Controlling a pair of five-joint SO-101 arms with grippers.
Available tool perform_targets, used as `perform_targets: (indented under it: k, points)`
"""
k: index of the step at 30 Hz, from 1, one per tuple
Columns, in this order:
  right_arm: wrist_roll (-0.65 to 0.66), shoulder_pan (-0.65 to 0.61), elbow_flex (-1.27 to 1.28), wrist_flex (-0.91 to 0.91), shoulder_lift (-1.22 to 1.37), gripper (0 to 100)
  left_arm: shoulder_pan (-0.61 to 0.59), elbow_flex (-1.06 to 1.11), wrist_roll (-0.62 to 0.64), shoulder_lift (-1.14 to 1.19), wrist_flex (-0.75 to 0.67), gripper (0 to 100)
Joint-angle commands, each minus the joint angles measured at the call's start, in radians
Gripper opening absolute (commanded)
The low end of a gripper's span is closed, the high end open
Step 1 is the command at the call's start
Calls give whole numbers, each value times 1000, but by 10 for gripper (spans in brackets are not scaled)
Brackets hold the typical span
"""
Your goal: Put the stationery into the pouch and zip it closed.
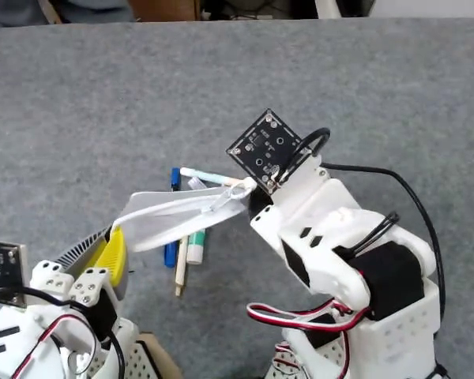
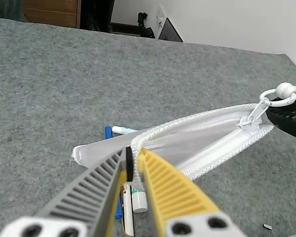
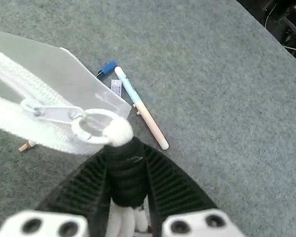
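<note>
Two hands stretch pouch (image 1: 174,215) taut between them, seemingly lifted off worktop (image 1: 103,95), likely so zip can run. Left hand (image 2: 130,160): jaws narrow, clamped on pouch end. Right hand (image 3: 122,148): nearly closed, pinching bead of zip pull (image 3: 56,111) at opposite end. Pens (image 3: 140,108) lie on worktop beneath pouch, just beyond right hand, apparently not inside; zipping looks premature.
</note>
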Motion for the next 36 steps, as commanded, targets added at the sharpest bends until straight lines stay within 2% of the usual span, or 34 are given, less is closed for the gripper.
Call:
perform_targets:
  k: [1,9,16,26,28,33,36]
  points:
    - [-17,26,-4,3,-10,12,-1,-5,8,9,-2,28]
    - [-57,28,-4,32,-10,12,-2,-4,8,9,-2,28]
    - [-57,138,-4,31,-10,12,-2,-1,8,9,-2,28]
    - [-49,118,-8,31,-12,17,-2,-1,8,9,-2,28]
    - [-49,66,-10,46,-15,63,-2,-1,8,9,-2,28]
    - [-51,-97,-7,58,-93,334,-2,-1,8,9,-2,28]
    - [-49,-190,-7,83,-136,449,-2,-1,8,11,-2,28]
